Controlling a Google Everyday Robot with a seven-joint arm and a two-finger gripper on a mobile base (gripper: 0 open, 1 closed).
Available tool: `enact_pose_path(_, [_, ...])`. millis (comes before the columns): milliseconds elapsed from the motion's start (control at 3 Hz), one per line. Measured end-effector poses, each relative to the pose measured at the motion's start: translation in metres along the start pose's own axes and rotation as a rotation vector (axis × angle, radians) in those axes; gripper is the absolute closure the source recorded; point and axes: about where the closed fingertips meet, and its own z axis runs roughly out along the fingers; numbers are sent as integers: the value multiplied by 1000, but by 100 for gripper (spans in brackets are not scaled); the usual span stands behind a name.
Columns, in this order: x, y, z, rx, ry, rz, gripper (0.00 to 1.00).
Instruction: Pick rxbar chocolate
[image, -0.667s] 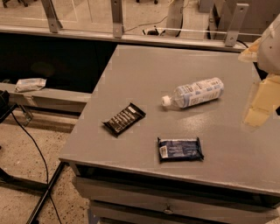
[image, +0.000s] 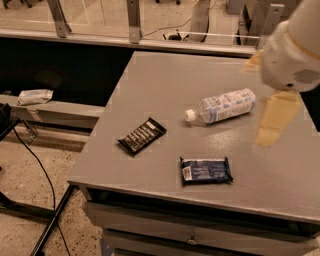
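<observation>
Table (image: 165, 85): grey, flat top, with a drawer under its front edge.
Rxbar (image: 142, 136): black wrapper with white lettering, lying flat and skewed near the table's left front.
Blue bar (image: 206, 170): dark wrapper (white patch at its left end), flat by the front edge, right of the rxbar and apart from it.
Bottle (image: 222, 106): clear, on its side, white cap pointing left, behind the blue bar.
Gripper (image: 274, 117): over the table's right side, just right of the bottle, well apart from the rxbar.
Ledge, left: a white packet (image: 34, 96).
</observation>
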Motion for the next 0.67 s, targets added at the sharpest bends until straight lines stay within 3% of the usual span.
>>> enact_pose_path(333, [-87, 10, 42, -80, -46, -304, 0])
enact_pose_path(667, [-170, 27, 74, -123, -68, -531, 0])
